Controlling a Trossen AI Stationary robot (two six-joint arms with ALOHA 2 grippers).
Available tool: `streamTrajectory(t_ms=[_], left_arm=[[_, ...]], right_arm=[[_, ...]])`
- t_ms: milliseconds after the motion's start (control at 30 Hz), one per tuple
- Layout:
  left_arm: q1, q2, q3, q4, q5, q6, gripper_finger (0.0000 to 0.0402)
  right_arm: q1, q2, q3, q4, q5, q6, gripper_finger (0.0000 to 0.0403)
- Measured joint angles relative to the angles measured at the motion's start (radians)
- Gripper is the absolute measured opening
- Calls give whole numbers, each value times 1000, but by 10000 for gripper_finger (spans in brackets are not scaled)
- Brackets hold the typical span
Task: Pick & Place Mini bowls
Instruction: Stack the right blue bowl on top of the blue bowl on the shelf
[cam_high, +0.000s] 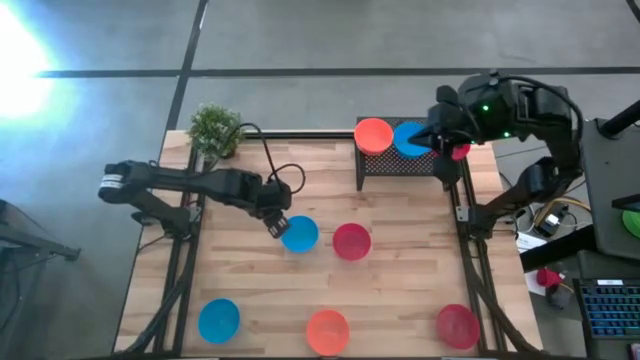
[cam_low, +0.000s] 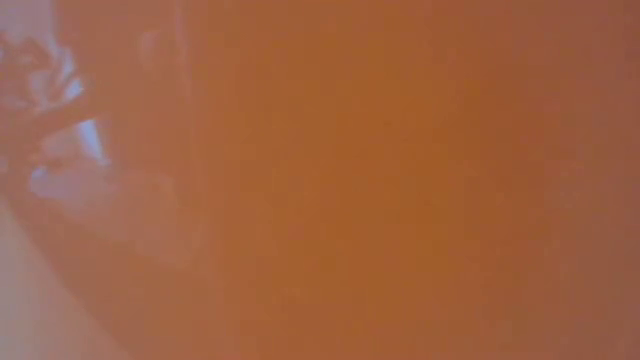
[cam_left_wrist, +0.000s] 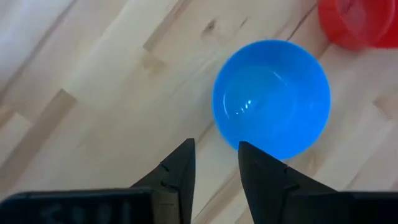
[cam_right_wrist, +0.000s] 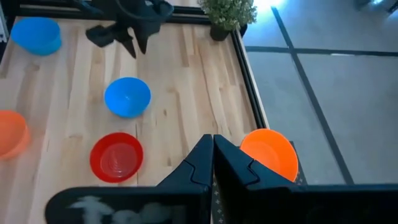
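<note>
**The blue bowl could slip away**

The left gripper (cam_high: 277, 225) hung in the middle of the high view, just beside a blue bowl (cam_high: 300, 233). Its fingers (cam_left_wrist: 180, 171) stood a little apart and held nothing. They looked far enough apart for the rim (though a bump might push the bowl toward the red bowl (cam_high: 351, 241)). The right gripper (cam_right_wrist: 212, 163) was squeezed closed and empty at the rack (cam_high: 408, 165), upper right, by an orange bowl (cam_high: 373, 133).
</note>
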Motion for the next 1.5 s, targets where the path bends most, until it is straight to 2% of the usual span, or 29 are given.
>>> streamTrajectory(t_ms=[333, 533, 767, 1000, 1500], left_arm=[[68, 9, -121, 174, 25, -326, 115], [86, 21, -177, 280, 55, -329, 115], [85, 21, -225, 301, 61, -335, 115], [83, 21, -322, 480, 104, -363, 115], [81, 20, -435, 618, 130, -398, 115]], right_arm=[[0, -10, 0, -1, 0, -8, 8], [0, -10, -2, -1, -2, -7, 8], [0, -10, -2, -1, -2, -5, 8], [0, -10, -2, -1, -2, -8, 8], [0, -10, -2, -1, 5, -8, 8]])
